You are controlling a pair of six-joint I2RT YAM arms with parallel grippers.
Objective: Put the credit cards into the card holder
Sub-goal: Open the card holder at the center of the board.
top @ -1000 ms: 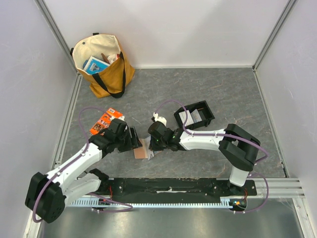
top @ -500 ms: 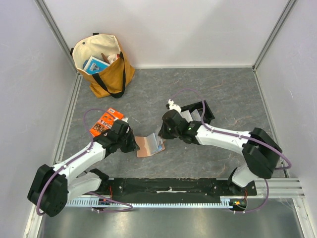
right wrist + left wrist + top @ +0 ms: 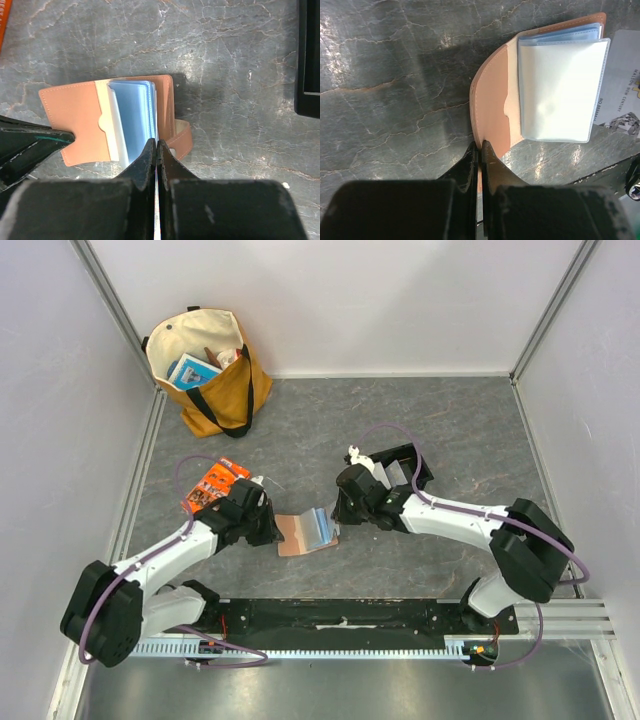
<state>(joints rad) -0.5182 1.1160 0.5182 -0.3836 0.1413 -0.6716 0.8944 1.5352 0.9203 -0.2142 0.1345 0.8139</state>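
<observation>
At far left a bag (image 3: 205,375) stands in the corner, open, with a blue booklet and other odds showing inside; it is well apart from the work. Nearer, an orange packet (image 3: 208,487) lies flat just beside the left arm. The left gripper (image 3: 479,150) has its jaws pressed together on the edge of the tan flap of the holder (image 3: 492,115), probably to pin the holder to the table (image 3: 450,420) and stop it sliding or folding shut. The holder (image 3: 305,533) lies open between the two grippers, its clear blue-tinted sleeves (image 3: 132,117) fanned upward. The sleeve facing the left wrist camera looks empty; whether the others hold anything cannot be told. The right gripper (image 3: 156,150) hovers at the right edge of the sleeves with its jaws pinching a thin pale sheet edge-on, seemingly one card (image 3: 156,200), lined up with the gaps as if for sliding in. The printed grey face at the right of the left wrist view is likely that same card (image 3: 620,75). Behind the right arm sits a black tray (image 3: 418,468); pale contents show in it, perhaps the remaining cards, but the arm hides most.
</observation>
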